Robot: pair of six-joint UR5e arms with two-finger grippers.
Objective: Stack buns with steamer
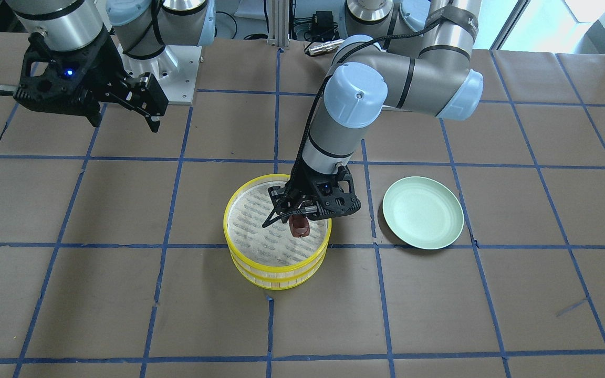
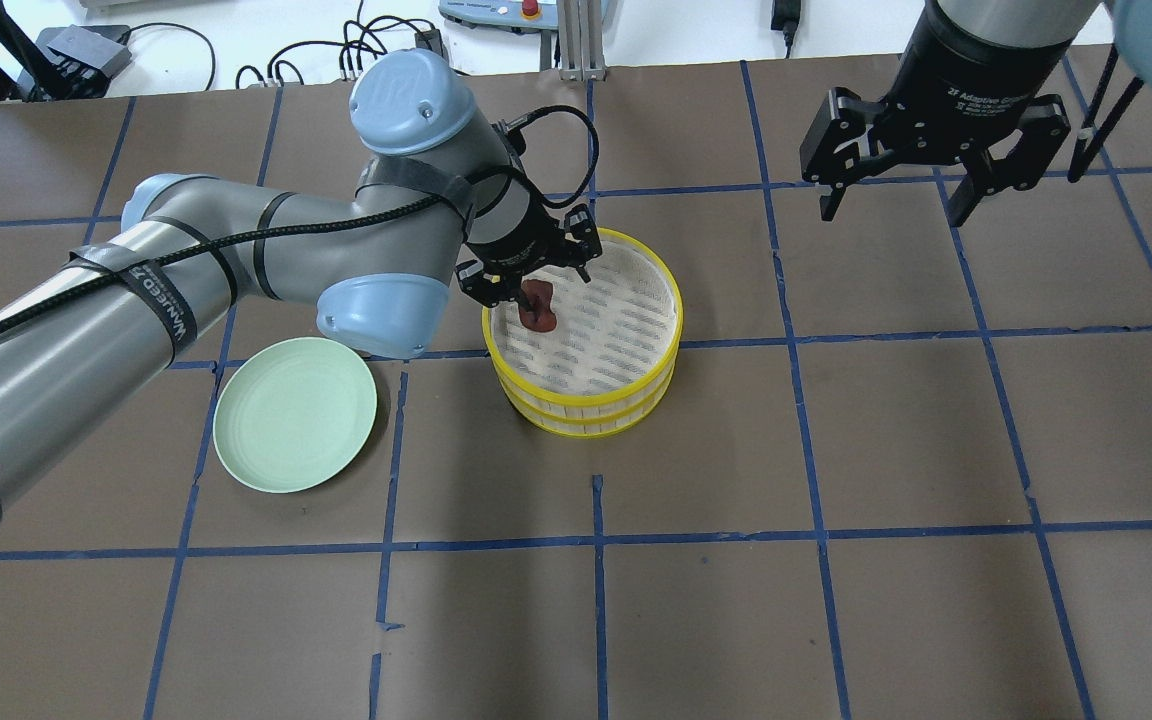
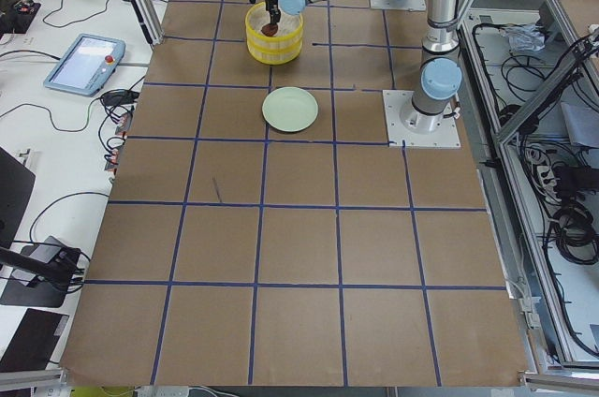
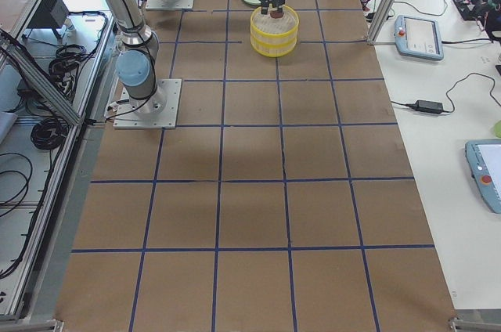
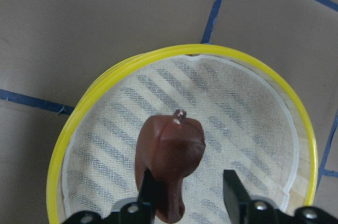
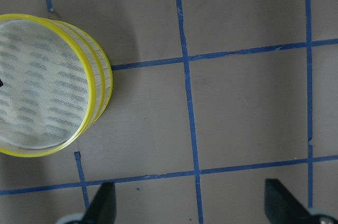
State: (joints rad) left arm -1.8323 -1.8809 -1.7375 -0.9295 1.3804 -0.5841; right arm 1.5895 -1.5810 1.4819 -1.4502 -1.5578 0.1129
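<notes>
Hanging over the near-plate side of the steamer, the left tool points downward with its jaws well apart. The reddish-brown bun stands on end between them. One finger presses against the bun, while a strip of white mesh shows between the bun and the other finger. Whether the bun's lower end rests on the mesh I cannot tell. The steamer is two yellow-rimmed tiers, one on the other, and the bun is inside the top tier, close to its rim.

A pale green plate lies on the brown, blue-taped surface near the steamer, on the left arm's side, not touching it. The left arm reaches in low and nearly level. Its elbow joint hangs over the gap between plate and steamer, and the wrist bends down from there.

The right tool is spread wide, holding nothing, raised well apart from the steamer and pointing down at the surface.
</notes>
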